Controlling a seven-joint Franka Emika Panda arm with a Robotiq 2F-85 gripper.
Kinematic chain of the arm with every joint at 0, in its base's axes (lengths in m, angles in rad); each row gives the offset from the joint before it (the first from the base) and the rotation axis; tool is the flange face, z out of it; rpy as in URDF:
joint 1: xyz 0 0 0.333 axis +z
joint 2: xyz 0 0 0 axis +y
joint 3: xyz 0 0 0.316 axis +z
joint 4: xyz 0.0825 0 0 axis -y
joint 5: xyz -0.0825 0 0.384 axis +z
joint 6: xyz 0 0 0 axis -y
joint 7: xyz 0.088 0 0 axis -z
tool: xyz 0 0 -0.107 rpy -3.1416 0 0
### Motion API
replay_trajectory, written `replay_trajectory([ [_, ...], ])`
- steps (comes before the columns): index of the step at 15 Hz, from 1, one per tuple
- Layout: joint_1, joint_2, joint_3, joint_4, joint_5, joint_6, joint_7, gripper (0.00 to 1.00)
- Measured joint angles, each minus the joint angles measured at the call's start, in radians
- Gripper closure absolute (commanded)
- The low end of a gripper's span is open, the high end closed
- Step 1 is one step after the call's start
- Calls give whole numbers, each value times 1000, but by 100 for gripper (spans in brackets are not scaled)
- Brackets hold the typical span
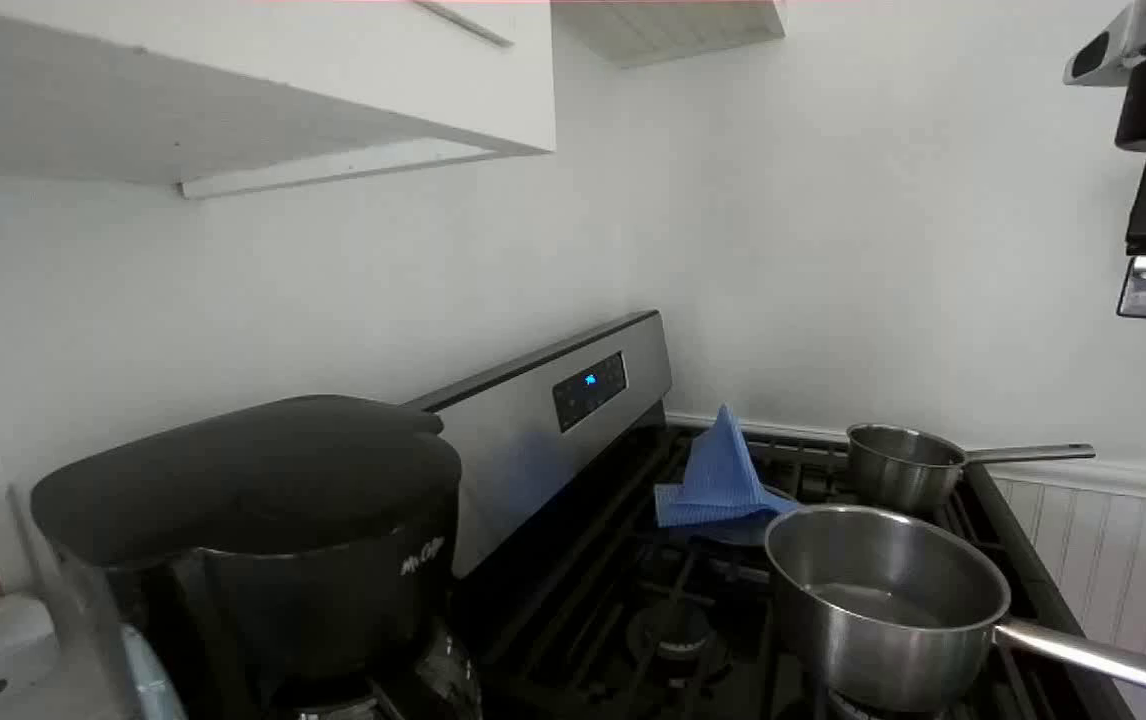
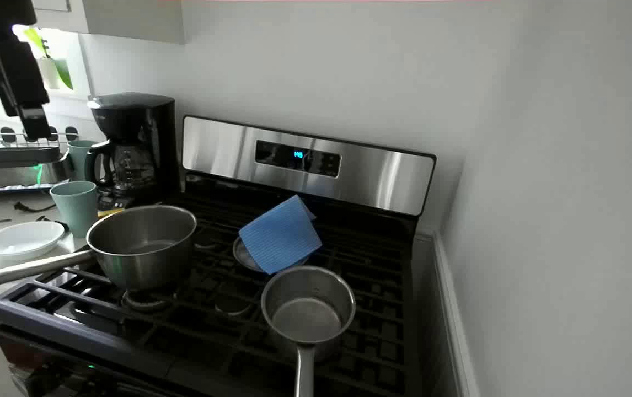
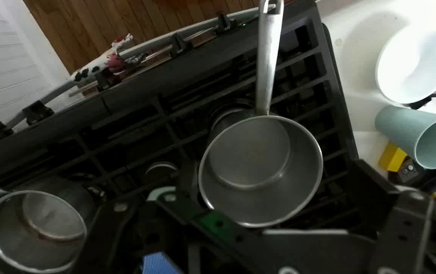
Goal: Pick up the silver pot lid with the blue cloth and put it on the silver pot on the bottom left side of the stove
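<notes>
While the jaws hang high above the desk (image 2: 95, 336), here the stove (image 3: 210, 62), and show spread apart in the wrist view with nothing pinched between them, the task's main work appears undone. Well below, toward the desk's front-left corner, the big pot (image 2: 145, 264) stands uncovered. Farther off, nearer the back edge, lies the lid (image 2: 244, 256), mostly hidden under the cloth (image 2: 280, 237), which rises to a peak. Toward the front-right corner is the small pot (image 2: 308, 311), which the job probably leaves alone, and beyond the left edge stands the coffee maker (image 1: 263, 500). The cloth is on the lid; what remains, I judge, is gripping both, lifting, carrying them to the big pot, lowering and letting go.
</notes>
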Motion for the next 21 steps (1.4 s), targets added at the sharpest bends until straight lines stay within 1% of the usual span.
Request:
replay_trajectory([
  [5,0,0,0,0,0,0,0,0],
  [7,-4,13,0,0,1,43,51,0],
  [11,-14,118,14,-2,1,308,176,0],
  [14,-21,240,54,-4,-8,524,257,0],
  [16,-38,336,91,-3,-44,658,322,0],
  [18,-63,436,123,10,-101,751,392,0],
  [21,-93,583,136,58,-192,819,477,0],
])
